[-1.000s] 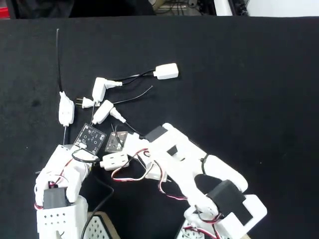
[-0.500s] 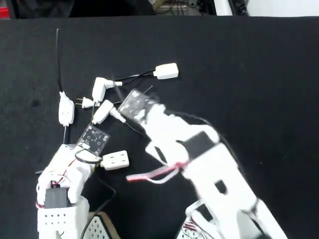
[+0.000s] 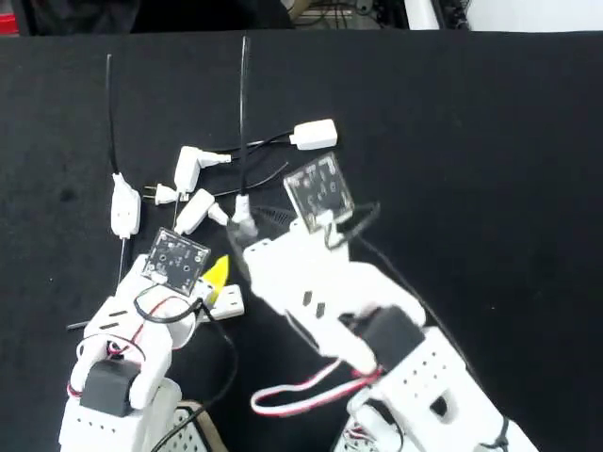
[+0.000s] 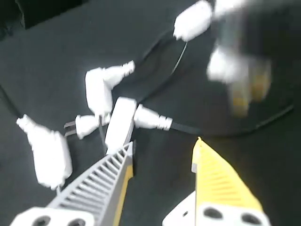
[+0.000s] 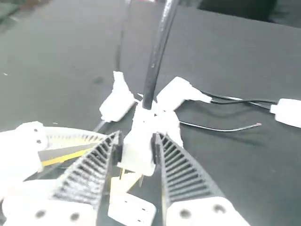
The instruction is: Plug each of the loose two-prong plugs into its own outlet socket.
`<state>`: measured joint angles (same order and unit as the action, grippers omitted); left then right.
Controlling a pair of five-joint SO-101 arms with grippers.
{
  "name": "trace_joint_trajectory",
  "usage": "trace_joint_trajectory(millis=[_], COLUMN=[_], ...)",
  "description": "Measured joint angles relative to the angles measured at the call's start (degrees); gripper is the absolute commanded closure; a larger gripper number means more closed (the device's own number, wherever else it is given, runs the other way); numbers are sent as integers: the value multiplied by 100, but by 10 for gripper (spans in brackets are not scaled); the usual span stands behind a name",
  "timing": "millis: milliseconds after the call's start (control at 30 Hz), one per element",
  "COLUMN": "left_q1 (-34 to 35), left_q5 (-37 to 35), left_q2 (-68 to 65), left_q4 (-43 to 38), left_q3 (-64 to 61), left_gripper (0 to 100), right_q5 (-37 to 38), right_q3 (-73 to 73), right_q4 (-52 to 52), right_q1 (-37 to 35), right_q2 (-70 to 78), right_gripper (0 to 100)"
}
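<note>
- white hard-plastic plug sits clamped between the ribbed fingers of the right claw, held off the black table toward its near edge, left of the middle.
- its black cord stands up from the top of the plug and looks stiff and springy enough to tug the plug sideways, so a hold on the flat sides of the body, close to the prongs, seems best.
- what look like brass prongs point down, just above the white outlet block. they seem thin and likely to bend if pushed in crooked.
- the plug looks light and smooth, so it may slip or twist in the grip under pressure.
- the outlet block looks light too and would probably slide on the table unless braced.
- left claw is half open with nothing between its fingers, just beside the outlet block.
- other loose plugs lie together toward the left edge, between near and far edges.
</note>
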<state>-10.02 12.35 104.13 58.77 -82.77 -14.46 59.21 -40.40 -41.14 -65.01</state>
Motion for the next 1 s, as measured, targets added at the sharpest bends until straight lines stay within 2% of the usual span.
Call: trace_joint_trajectory(millis=[233,433,700,900,1000], left_q1=[-264,-563,-668,-193,185], left_q5=[-835,-941,-941,-949,-949], left_q2=[9,9,0,0,0], left_q4=[-141,-141,290,299,26], left_q3=[501,642,993,1020,879], left_gripper=[793,793,793,795,794], right_q5=[-62,-62,-62,-88,-88], right_q3=[791,1240,1547,1547,1547], right_q4=[44,44,466,598,589], right_q1=[-246,-246,-246,-378,-510], right_q2=[-1565,-2514,-2576,-2136,-1908], right_gripper=[984,985,985,985,985])
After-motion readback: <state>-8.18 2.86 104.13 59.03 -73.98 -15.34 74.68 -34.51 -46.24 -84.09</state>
